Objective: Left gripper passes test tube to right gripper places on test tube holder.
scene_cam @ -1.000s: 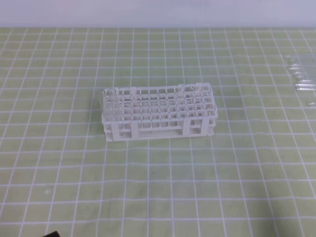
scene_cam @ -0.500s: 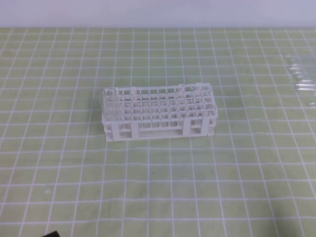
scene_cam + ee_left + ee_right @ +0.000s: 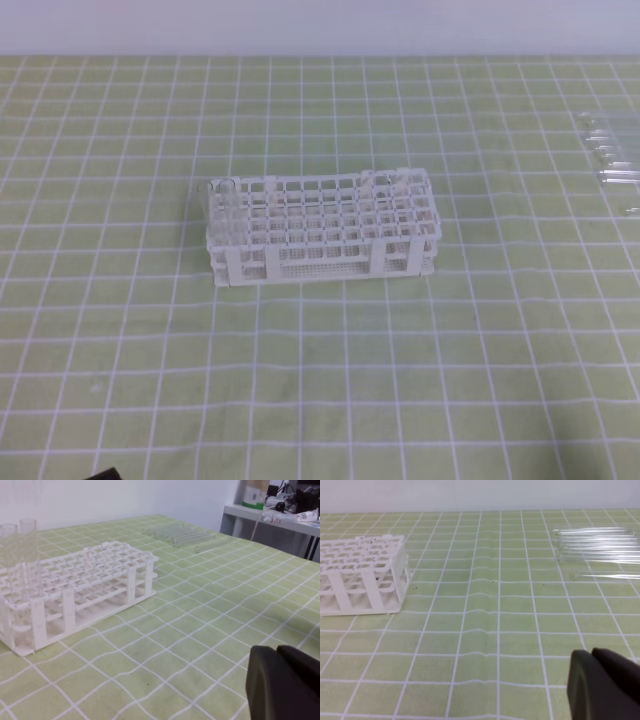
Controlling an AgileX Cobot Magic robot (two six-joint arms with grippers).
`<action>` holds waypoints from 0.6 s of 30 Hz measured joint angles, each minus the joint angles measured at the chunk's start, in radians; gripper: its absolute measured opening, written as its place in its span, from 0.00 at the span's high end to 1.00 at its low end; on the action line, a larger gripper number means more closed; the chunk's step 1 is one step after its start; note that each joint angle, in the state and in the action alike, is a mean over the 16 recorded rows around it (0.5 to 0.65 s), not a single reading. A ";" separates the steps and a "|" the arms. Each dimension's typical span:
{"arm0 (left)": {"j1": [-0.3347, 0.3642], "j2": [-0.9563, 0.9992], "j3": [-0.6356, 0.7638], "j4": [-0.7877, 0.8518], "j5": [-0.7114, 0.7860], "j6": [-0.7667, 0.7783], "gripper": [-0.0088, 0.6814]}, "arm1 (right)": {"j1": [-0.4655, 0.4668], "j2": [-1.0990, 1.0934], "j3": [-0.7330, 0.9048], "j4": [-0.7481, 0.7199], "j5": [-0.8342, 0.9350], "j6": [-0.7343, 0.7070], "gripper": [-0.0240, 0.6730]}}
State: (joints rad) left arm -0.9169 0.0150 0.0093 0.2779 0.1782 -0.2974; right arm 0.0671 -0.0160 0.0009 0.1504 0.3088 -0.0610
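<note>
- On the green gridded mat, exterior high view: test tube holder, white lattice rack, standing mid-table. Clear tubes upright at its left end, faint. Bundle of clear tubes lying at the far right edge. A black sliver at the bottom left edge; neither gripper identifiable here.
- Ahead and left of the jaws, left wrist view: left gripper, black, at the lower right corner, jaws pressed together, nothing between them. The holder stands well apart, with two upright clear tubes at its near left end. The bundle lies far beyond the jaws, one single test tube just beside it.
- Ahead of the jaws, right wrist view: right gripper, black, at the lower right corner, jaws closed and empty. The bundle lies ahead and slightly right, well apart; a lone tube on its near side. The holder sits ahead to the far left.
- Step in hand, as judged: both arms parked low, no tube held; either a cycle is complete or the next pick-up is not yet begun.
- Next move, as judged: the left gripper must open, cross to the loose tube beside the bundle, and close on it alone, clear of its neighbours; the thin clear glass may roll or slip.
</note>
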 joint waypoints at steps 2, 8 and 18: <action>0.021 0.000 0.000 0.005 -0.008 0.000 0.99 | 0.000 0.000 0.000 0.000 0.000 0.000 0.99; 0.152 0.000 0.000 0.019 -0.055 0.000 0.99 | 0.000 0.000 0.000 0.000 0.000 0.000 0.99; 0.540 -0.004 -0.001 0.003 -0.134 -0.014 0.99 | 0.000 0.000 0.000 0.000 0.000 0.000 0.99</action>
State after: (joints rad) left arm -0.3768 0.0106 0.0086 0.2807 0.0440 -0.3111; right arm 0.0671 -0.0160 0.0009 0.1504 0.3088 -0.0610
